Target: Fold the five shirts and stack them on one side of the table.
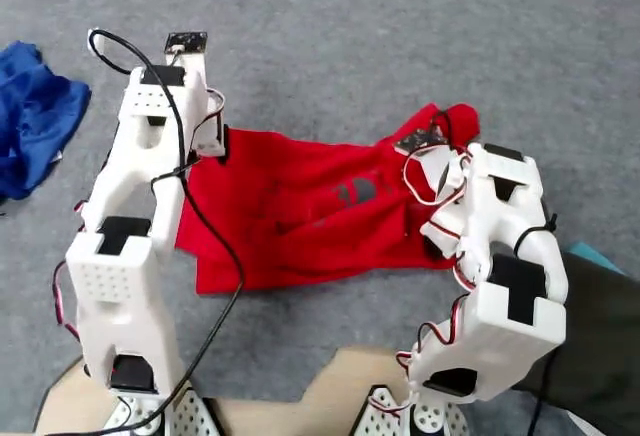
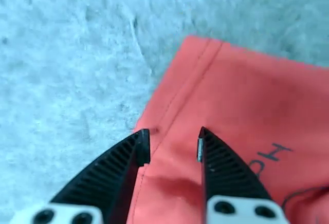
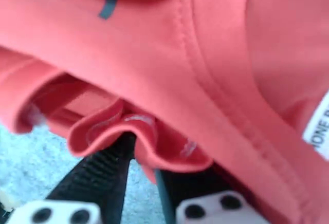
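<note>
High view gives you the red shirt [image 1: 300, 216] lying rumpled in the middle of the grey table [image 1: 400, 36], between the two arms, with a blue shirt [image 1: 35, 121] bunched well apart at that view's left edge. Your left gripper [image 2: 174, 144] is partly open, its jaws set either side of the red shirt's hemmed corner. Your right gripper [image 3: 141, 149] is clamped on a gathered fold at the shirt's opposite end.
</note>
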Robot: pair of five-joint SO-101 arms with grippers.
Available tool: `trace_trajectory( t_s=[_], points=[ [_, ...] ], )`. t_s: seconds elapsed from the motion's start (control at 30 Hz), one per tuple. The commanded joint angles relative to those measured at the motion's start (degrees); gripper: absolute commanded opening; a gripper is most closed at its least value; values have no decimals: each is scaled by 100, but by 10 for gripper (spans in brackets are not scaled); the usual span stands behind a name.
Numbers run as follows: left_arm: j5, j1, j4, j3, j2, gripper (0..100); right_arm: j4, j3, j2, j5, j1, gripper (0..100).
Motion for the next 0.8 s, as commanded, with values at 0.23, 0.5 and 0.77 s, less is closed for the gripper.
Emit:
trace_trajectory(
  t_s=[0.23,0.5,0.77],
  points=[
    [105,440,9,-431,769,147,-123,-40,48,-70,136,6],
    [123,404,62,-1644,936,18,-123,-40,48,-70,136,6],
    [299,448,492,-3508,1156,19,-123,-40,48,-70,136,5]
  ],
)
